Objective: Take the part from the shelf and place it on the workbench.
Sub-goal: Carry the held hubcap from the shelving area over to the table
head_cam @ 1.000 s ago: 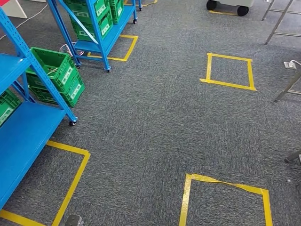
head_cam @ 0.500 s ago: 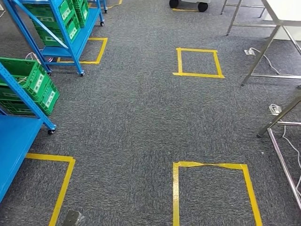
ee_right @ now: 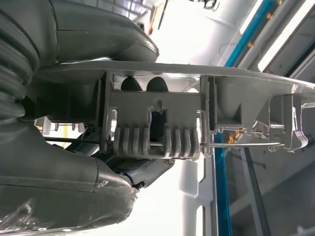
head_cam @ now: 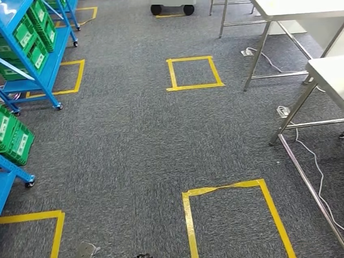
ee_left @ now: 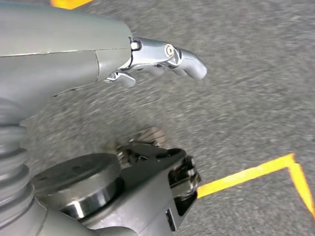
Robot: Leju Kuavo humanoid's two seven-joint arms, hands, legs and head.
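Item: grey part (ee_right: 178, 115), one, a flat moulded plastic piece with ribbed clips, lying clamped in the right hand (ee_right: 111, 162); thumb and fingers are pressing it from opposite faces. The right wrist view is looking upward past it to ceiling lights and a blue upright.

Item: left hand (ee_left: 111, 64), one, holding nothing; its fingers are sticking out straight over the carpet, the thumb is lying below them. The left wrist view is also catching a corner of yellow tape (ee_left: 260, 172).

Item: blue shelf units (head_cam: 40, 59), two, standing at the left of the head view, carrying green crates (head_cam: 16, 140).

Item: yellow tape squares (head_cam: 194, 72) on the grey carpet, several counted in the head view.

Item: white workbenches (head_cam: 300, 8) on metal legs, two, standing at the right, with white cables (head_cam: 312, 156) trailing beneath them.
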